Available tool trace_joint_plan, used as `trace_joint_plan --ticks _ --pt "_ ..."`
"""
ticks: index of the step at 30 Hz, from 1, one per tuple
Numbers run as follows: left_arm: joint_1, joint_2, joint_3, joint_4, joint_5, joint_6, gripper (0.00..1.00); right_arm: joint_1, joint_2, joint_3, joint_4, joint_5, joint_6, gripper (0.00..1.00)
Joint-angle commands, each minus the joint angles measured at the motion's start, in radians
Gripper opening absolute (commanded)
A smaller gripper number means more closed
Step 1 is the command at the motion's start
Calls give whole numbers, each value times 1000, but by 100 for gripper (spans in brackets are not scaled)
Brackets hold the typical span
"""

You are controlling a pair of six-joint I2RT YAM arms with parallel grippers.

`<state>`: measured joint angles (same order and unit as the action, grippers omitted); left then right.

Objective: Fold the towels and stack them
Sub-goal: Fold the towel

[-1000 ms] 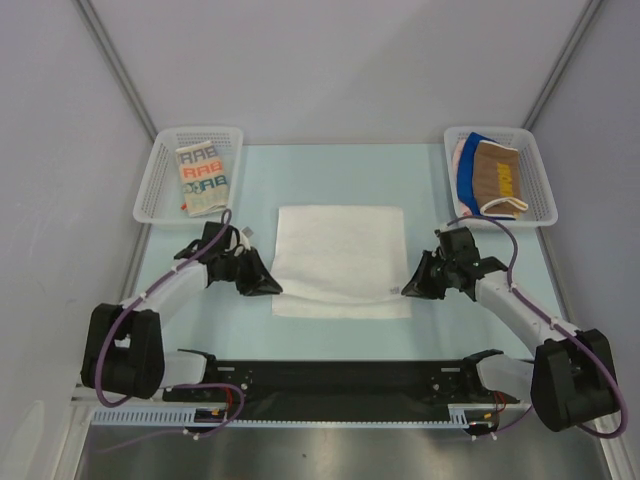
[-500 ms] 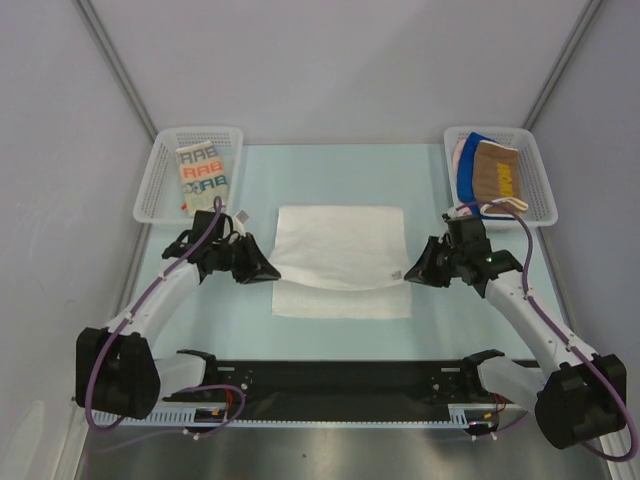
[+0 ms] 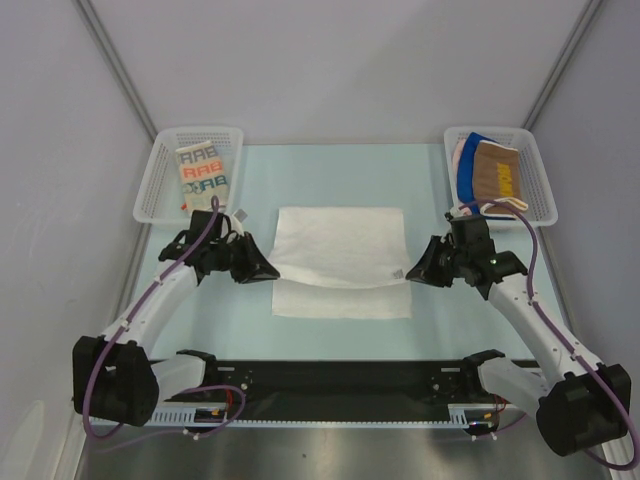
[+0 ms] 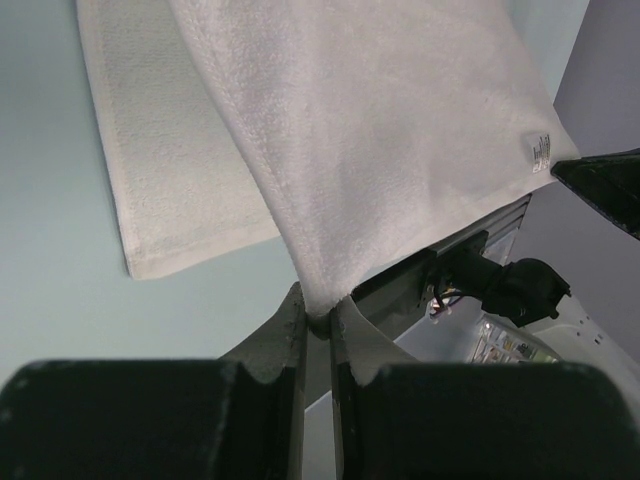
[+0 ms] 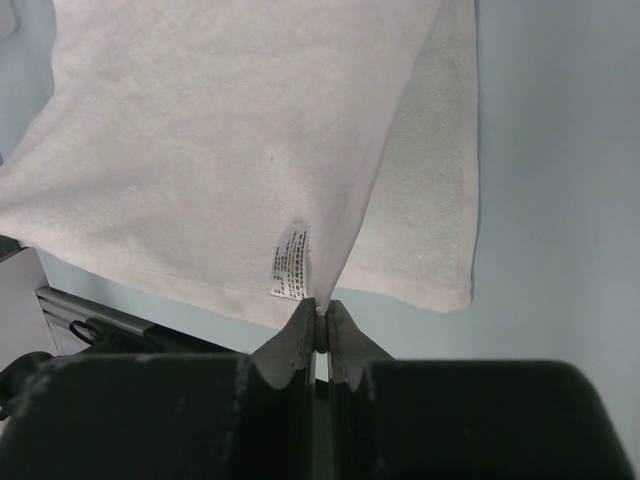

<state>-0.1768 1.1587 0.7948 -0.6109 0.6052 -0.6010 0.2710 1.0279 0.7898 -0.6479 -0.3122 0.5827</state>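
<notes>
A plain white towel (image 3: pixel 340 260) lies mid-table, its far part lifted and folded forward over the rest. My left gripper (image 3: pixel 272 272) is shut on its left corner, seen in the left wrist view (image 4: pixel 318 318). My right gripper (image 3: pixel 410 275) is shut on its right corner beside the care label (image 5: pixel 290 262). The white towel shows in both wrist views (image 4: pixel 380 150) (image 5: pixel 230 140). A cream lettered towel (image 3: pixel 203 176) lies in the left basket. Brown (image 3: pixel 495 175), blue (image 3: pixel 478 140) and pink (image 3: pixel 460 158) towels lie in the right basket.
White mesh baskets stand at the back left (image 3: pixel 158 185) and back right (image 3: pixel 540 185). Grey walls close in both sides and the back. A black rail (image 3: pixel 340 380) runs along the near edge between the arm bases.
Both grippers have carried the towel's far corners over toward the near edge, leaving a strip of the lower layer showing. Little motion in the last half second.
</notes>
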Motion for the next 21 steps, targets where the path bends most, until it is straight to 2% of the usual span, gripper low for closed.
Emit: trace_joint_plan --ticks 1,21 --pt "-6 -27 -11 6 -2 4 0 -1 -23 2 -3 -1 -7 0" --pt "-9 70 -227 172 8 -19 1 27 0 -237 117 -11 28 0"
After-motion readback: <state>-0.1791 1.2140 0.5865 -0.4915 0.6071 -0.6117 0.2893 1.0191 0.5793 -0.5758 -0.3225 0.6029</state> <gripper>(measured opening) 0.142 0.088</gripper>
